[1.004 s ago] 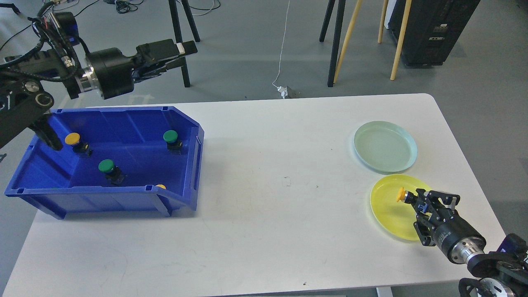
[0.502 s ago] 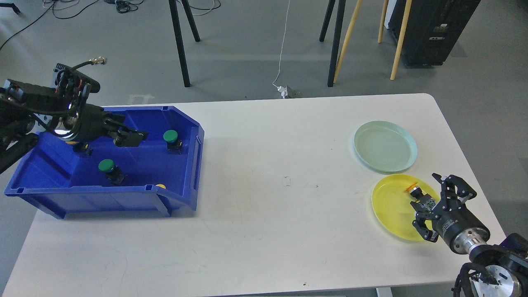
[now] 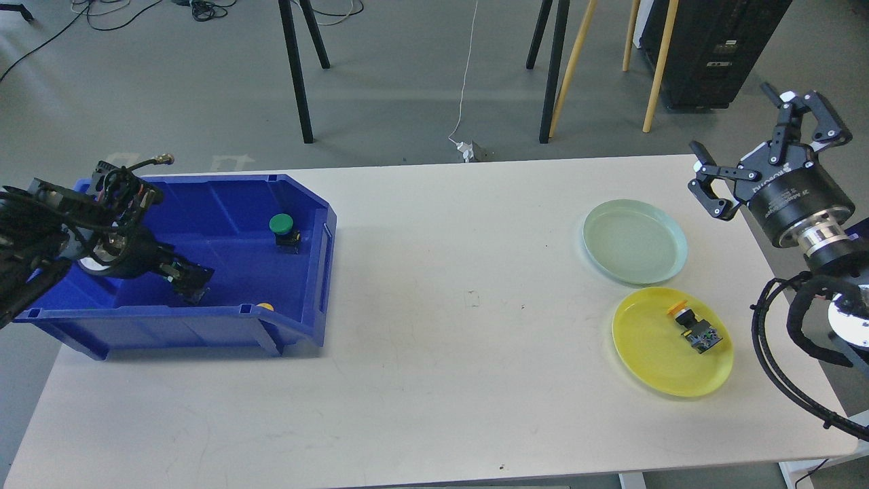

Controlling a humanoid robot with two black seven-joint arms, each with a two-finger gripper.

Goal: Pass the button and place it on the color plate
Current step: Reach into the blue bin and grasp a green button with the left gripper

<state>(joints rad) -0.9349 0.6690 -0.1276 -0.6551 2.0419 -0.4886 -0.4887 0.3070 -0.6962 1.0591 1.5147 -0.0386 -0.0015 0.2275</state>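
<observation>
text: you can make out white lettering on the right tool (image 3: pixel 770 132) body, likely "ROBOTIQ", too small to confirm | labels on the black cabinet (image 3: pixel 713 47): unreadable | elsewhere: none legible

A lab: white table (image 3: pixel 434 353) on grey floor, tripod legs (image 3: pixel 299 68), loose cables (image 3: pixel 204 8).
</observation>
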